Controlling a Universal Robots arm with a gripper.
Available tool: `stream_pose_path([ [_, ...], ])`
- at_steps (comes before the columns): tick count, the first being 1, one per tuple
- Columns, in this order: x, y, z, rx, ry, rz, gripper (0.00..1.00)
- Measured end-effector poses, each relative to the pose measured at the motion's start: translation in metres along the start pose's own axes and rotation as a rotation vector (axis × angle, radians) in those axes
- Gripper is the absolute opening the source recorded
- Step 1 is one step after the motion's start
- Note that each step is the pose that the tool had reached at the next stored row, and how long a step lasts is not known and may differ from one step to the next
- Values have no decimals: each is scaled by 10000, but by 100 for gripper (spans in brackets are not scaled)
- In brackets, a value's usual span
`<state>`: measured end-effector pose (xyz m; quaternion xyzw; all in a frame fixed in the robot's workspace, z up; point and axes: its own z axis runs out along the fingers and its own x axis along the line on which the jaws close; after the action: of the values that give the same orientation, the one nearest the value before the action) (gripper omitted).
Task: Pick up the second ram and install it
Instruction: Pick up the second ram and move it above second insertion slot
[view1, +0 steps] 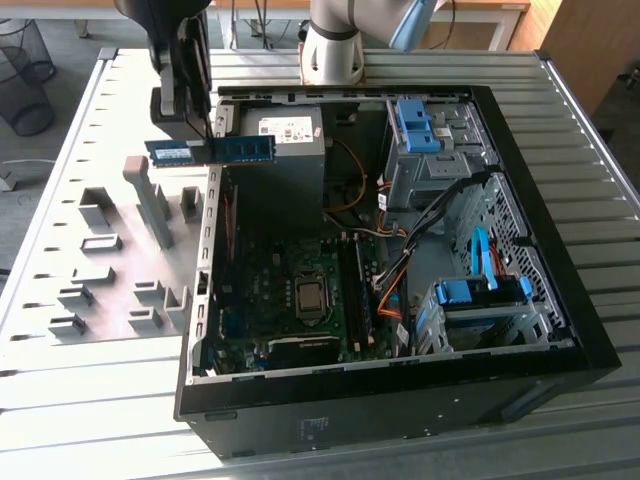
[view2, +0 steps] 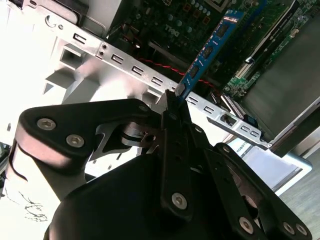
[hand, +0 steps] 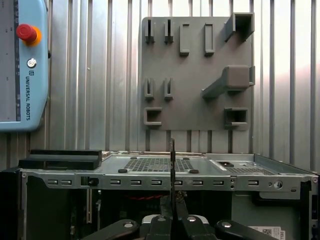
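**Second ram held above the case edge**

In the exterior view, the open black computer case (view1: 400, 400) lay nearest on the ribbed metal counter (view1: 60, 380). Its motherboard (view1: 270, 290) was exposed, with the processor socket (view1: 311, 298) near the middle. A blue drive cage (view1: 480, 295) sat toward the exterior view's right. Beside the case, on the exterior view's left, a grey fixture plate (view1: 110, 260) rested on the counter.

Farther back, the hand (view1: 208, 135) hung over the case's wall on that same side, closed narrowly on the second ram (view1: 245, 149). The strip was level, clear of the fixtures. One end reached over the plate and the other over the case interior, near the power supply (view1: 290, 140). In the second wrist view the fingertips (view2: 172, 100) pinched the strip (view2: 210, 50) by its edge above the board. The robot base (view1: 335, 45) stood farthest back.
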<state>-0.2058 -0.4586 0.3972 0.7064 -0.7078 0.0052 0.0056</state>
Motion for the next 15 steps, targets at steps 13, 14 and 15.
stream_pose_path([
  [13,0,-96,0,0,0,0,14],
  [14,0,-107,0,0,0,0,14],
  [15,0,-118,1,0,-1,1,14],
])
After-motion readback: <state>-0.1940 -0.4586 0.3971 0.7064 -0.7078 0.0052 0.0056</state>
